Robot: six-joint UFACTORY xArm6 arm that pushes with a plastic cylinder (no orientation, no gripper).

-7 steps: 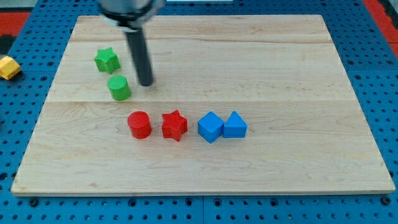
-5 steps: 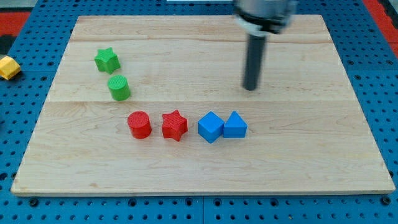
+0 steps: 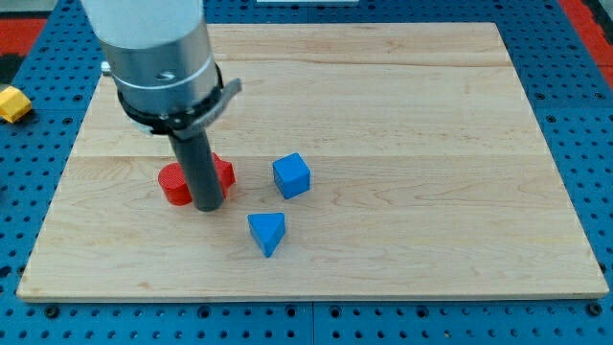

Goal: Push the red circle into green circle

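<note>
The red circle point(image 3: 174, 185) lies on the wooden board point(image 3: 402, 115) at the view's left. My tip point(image 3: 207, 205) stands just right of it, touching or nearly touching. A second red block point(image 3: 225, 172), its shape largely hidden by the rod, sits right behind the rod. The green circle does not show; the arm's wide body point(image 3: 158, 57) covers the board's upper left.
A blue cube point(image 3: 291, 175) lies right of the rod. A blue triangle point(image 3: 267, 233) lies below it, nearer the view's bottom. A yellow block point(image 3: 11, 103) sits off the board at the far left on the blue pegboard.
The rod has moved from the upper right to the lower left. The red blocks sit further left. The blue blocks have moved left and apart. Both green blocks are now hidden.
</note>
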